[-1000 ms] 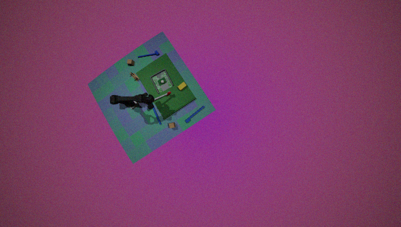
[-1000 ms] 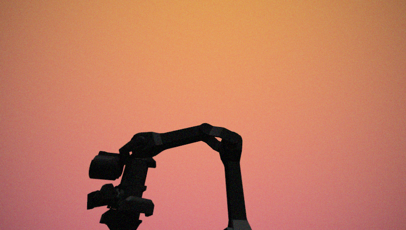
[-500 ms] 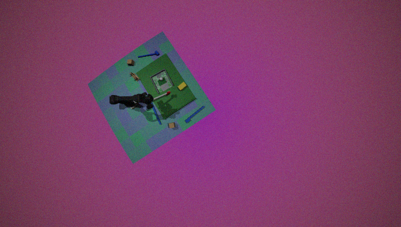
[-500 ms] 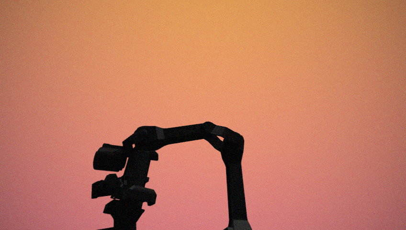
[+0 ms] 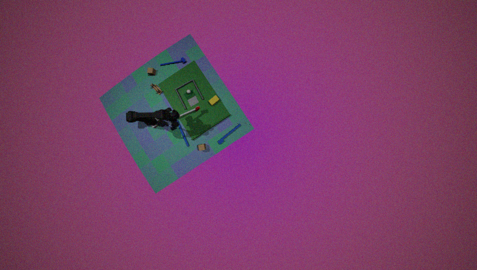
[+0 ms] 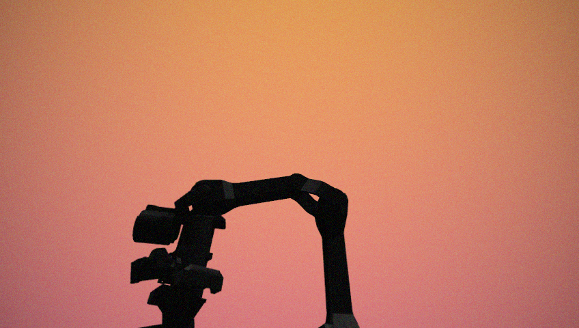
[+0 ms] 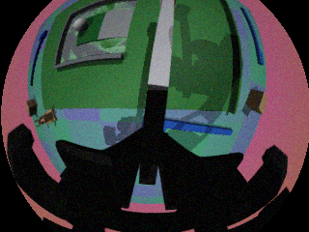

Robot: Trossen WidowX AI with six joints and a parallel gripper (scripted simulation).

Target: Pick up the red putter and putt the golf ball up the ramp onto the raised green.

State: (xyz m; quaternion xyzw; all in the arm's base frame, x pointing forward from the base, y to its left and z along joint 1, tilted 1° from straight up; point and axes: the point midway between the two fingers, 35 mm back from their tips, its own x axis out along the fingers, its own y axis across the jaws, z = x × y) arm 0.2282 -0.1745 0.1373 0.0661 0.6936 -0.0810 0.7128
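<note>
My gripper [image 5: 176,116] [image 7: 151,131] is shut on the dark grip of the red putter. The putter's white shaft [image 5: 187,112] [image 7: 160,52] points out over the green putting board [image 5: 174,83] [image 7: 97,84]. Its red head [image 5: 197,108] is near the yellow block [image 5: 213,99]. The white golf ball [image 5: 188,90] [image 7: 81,23] lies inside the grey U-shaped rail [image 5: 180,99] [image 7: 91,60], on the dark green patch beyond the grey ramp [image 5: 192,100] [image 7: 116,23]. The exterior view shows only the arm's silhouette.
Three blue putters lie around the board: one at the far edge [image 5: 174,62], one to the right [image 5: 229,133], one under the arm [image 5: 183,133] [image 7: 196,128]. Two wooden blocks [image 5: 151,71] [image 5: 201,147] and a small wooden object [image 5: 156,88] lie on the checkered table top [image 5: 157,167].
</note>
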